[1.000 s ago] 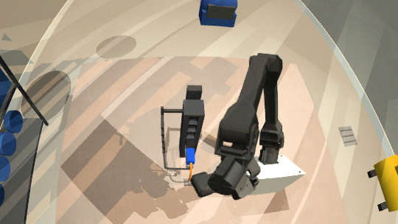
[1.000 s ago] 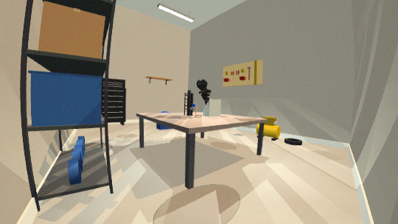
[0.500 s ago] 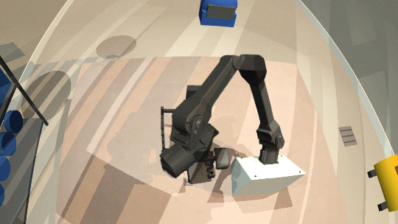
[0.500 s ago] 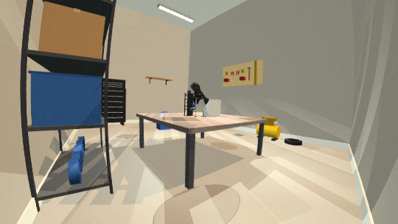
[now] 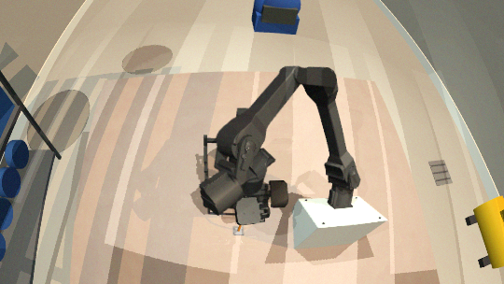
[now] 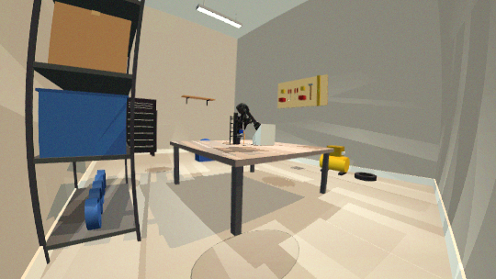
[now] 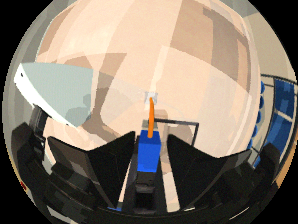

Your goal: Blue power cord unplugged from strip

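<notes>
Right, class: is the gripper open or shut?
The gripper is partly open. In the wrist view its fingers stand on either side of the blue plug; whether they touch it, cannot tell.

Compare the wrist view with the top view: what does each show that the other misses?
Only the wrist view: the blue plug sitting between the fingers of the gripper, which stand partly open on either side of it. Only the top view: the whole bent arm, plus a blue bin and a yellow machine off the table; the arm hides the plug here. Both: the white base block, the thin orange piece ahead of the plug, and the wooden table top.
</notes>
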Tool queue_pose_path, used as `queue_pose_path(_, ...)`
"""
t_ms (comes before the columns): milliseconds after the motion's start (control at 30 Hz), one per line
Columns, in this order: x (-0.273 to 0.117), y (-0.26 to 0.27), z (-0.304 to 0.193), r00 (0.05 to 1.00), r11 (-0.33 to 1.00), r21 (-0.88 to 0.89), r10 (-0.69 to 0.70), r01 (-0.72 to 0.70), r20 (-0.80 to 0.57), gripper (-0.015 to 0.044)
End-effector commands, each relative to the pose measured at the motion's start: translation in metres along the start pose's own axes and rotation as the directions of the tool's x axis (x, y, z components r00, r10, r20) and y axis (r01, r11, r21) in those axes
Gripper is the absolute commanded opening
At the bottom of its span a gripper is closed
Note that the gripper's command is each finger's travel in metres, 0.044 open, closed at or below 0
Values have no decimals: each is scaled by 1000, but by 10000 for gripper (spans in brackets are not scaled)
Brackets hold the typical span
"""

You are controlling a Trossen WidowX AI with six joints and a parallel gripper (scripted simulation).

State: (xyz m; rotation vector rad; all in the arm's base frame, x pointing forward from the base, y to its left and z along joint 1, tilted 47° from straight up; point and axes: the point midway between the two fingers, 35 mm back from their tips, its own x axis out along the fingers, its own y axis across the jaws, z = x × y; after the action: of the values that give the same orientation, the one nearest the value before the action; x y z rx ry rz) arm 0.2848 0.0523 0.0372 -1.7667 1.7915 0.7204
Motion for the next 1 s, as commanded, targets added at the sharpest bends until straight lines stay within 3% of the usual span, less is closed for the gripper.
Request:
queue_pose_path(0, 0, 1, -8, 1000, 1000, -7, -2, 2, -4, 160)
queue_pose_path(833, 12, 1, -22, 1000, 1000, -7, -1, 1, -5, 160)
queue_pose_path(967, 10, -1, -22, 1000, 1000, 3, -1, 1, -1, 55)
